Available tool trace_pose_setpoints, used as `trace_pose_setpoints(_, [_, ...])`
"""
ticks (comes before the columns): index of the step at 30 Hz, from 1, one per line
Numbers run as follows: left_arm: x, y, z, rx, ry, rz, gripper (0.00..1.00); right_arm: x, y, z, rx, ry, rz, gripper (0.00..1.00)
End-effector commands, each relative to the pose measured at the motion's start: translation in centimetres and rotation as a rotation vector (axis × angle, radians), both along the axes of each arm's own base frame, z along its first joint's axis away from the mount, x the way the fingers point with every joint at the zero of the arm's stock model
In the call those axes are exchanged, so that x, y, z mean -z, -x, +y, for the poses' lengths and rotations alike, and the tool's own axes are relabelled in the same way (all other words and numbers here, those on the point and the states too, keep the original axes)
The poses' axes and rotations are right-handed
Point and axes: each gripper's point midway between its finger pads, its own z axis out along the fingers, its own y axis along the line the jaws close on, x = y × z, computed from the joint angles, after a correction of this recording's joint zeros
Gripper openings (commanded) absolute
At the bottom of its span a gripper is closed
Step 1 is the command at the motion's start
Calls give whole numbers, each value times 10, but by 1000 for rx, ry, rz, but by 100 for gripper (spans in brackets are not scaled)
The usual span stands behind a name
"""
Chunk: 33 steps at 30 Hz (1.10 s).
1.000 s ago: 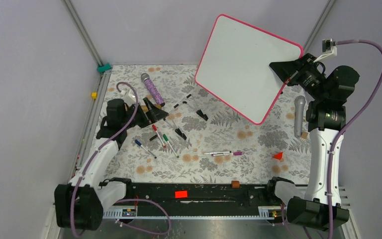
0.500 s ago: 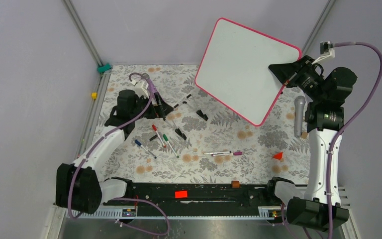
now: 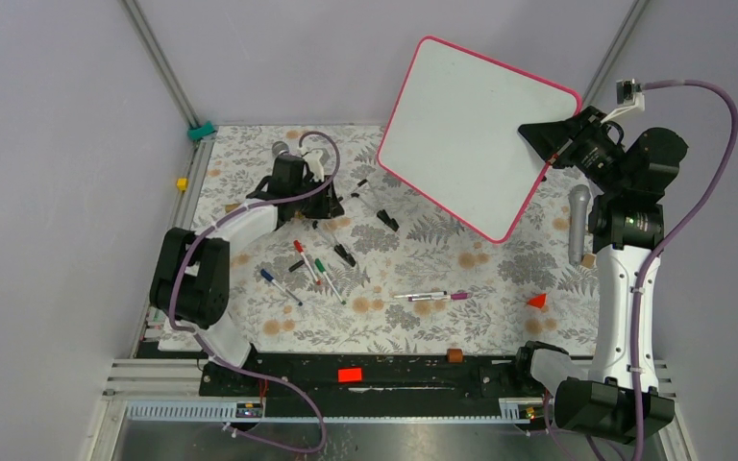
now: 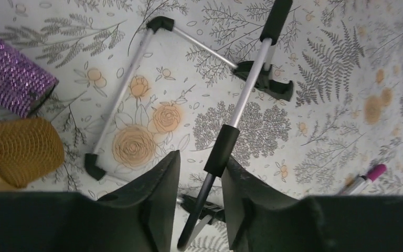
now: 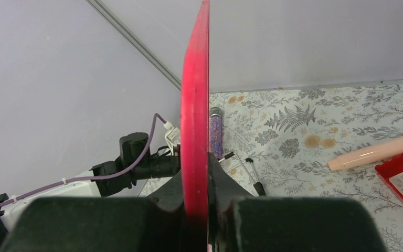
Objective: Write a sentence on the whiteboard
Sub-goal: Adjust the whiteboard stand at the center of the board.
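Note:
The whiteboard (image 3: 471, 130), glossy white with a pink-red frame, hangs tilted in the air at the back right. Its face is blank and the sentence is out of view. My right gripper (image 3: 550, 154) is shut on the board's right edge. In the right wrist view the red frame (image 5: 195, 105) runs edge-on between the jaws of the right gripper (image 5: 195, 168). My left gripper (image 3: 332, 204) is low over the cloth at the back left. Its jaws (image 4: 202, 157) stand narrowly open around a black-sleeved silver rod (image 4: 246, 89) of a folding stand. The rod touches the right finger only.
A purple glitter microphone (image 4: 10, 79) and a gold mesh microphone head (image 4: 23, 152) lie left of the left gripper. Several markers (image 3: 312, 264) and a pen (image 3: 432, 296) lie mid-table. A grey microphone (image 3: 577, 226) and a red piece (image 3: 537, 301) lie right.
My left arm has swung away and to the right over the stand, and its jaws have narrowed from wide open around the rod. The right arm and the whiteboard have barely moved.

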Motion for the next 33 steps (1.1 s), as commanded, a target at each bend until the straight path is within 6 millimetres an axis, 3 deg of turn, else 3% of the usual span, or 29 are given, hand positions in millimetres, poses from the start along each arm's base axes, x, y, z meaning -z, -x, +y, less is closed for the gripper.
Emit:
trace_pose_setpoints(1, [-22,-20,-9,101,-67,-122,25,-47,14,7,-21,24,-188,0])
trace_pose_setpoints(3, [-23,-20,-19,186,-90,-162,11,-46,13,7,-21,22,-184,0])
trace_pose_setpoints(6, [-15,-2,-45,457,-145,-206,23,-44,13,7,-27,22,-175,0])
trace_pose_setpoints(9, [-9,16,-67,645,-64,-148,24,-43,13,6,-20,31,-174,0])
trace_pose_setpoints(14, [-11,28,-86,872,30,-172,21,-43,15,-5,78,88,-175,0])
trace_pose_setpoints(20, [-10,48,-88,1139,6,-117,21,-37,12,-34,279,135,-123,0])
trace_pose_setpoints(26, [-9,42,-83,1281,-95,-83,20,-43,13,-47,360,168,-122,0])
trace_pose_setpoints(33, [-8,38,-102,1348,-148,-164,21,-49,18,-51,391,189,-128,0])
